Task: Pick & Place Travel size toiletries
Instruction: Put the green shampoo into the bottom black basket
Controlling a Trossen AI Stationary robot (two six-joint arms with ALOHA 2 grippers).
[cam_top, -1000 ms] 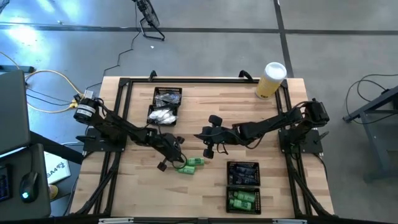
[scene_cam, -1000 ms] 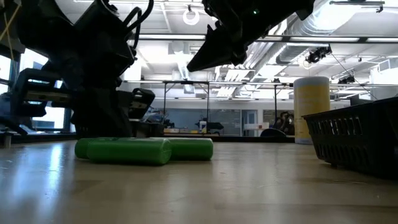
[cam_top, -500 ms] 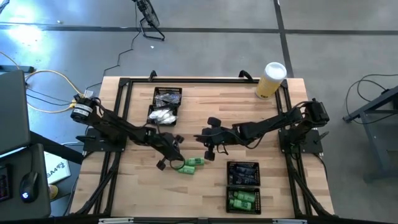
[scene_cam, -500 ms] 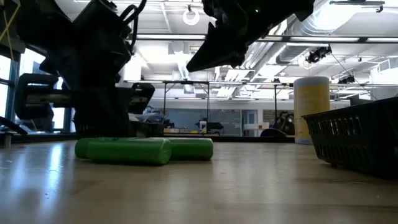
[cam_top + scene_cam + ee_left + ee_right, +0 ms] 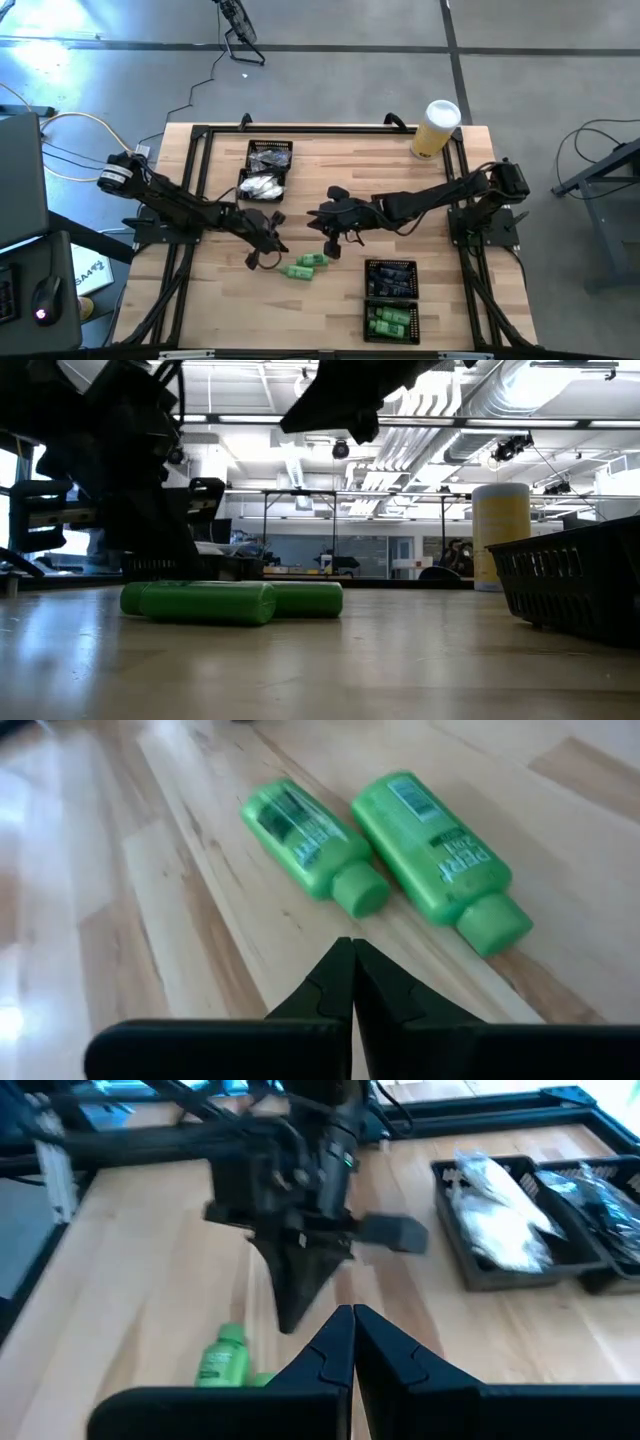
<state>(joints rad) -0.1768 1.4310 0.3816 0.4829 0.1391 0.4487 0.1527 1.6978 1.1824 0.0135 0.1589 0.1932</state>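
While both claws sit pinched shut and empty, two green bottles (image 5: pixel 304 266) lie side by side on the bench (image 5: pixel 330 165); left claw (image 5: pixel 262 250) hovers just beside them, right claw (image 5: pixel 333 240) just beyond.

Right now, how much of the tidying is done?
Partly done. Green bottles already lie in the right tray, and white packets in the left tray. Nothing is in hand: the left gripper and right gripper are both shut and empty. Left to do: two green bottles lying loose on the table.
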